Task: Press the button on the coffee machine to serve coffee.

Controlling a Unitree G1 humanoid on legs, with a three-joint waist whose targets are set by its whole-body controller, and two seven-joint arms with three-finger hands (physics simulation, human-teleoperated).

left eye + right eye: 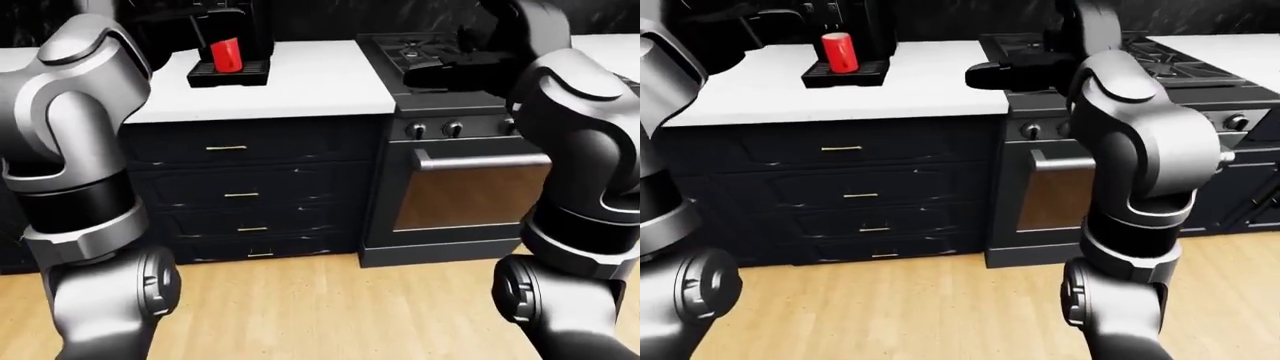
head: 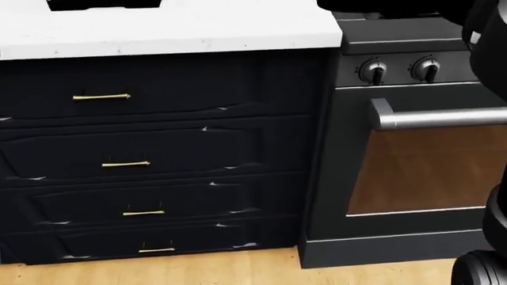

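Observation:
The black coffee machine (image 1: 228, 26) stands on the white counter (image 1: 320, 79) at the top of the left-eye view. A red cup (image 1: 226, 54) sits on its drip tray. Its buttons are too small and dark to make out. My right hand (image 1: 992, 75) is a dark shape stretched out flat over the stove's left edge, right of the machine and apart from it, with nothing in it. My left hand (image 1: 715, 34) is a dark shape at the top left of the right-eye view, left of the machine; its fingers do not show clearly.
Dark drawers with brass handles (image 2: 101, 96) fill the cabinet below the counter. A black stove with knobs (image 2: 374, 71), a steel oven handle (image 2: 444, 116) and burners (image 1: 1165, 56) stands to the right. Wooden floor (image 1: 330, 315) lies below. My grey arms frame both eye views.

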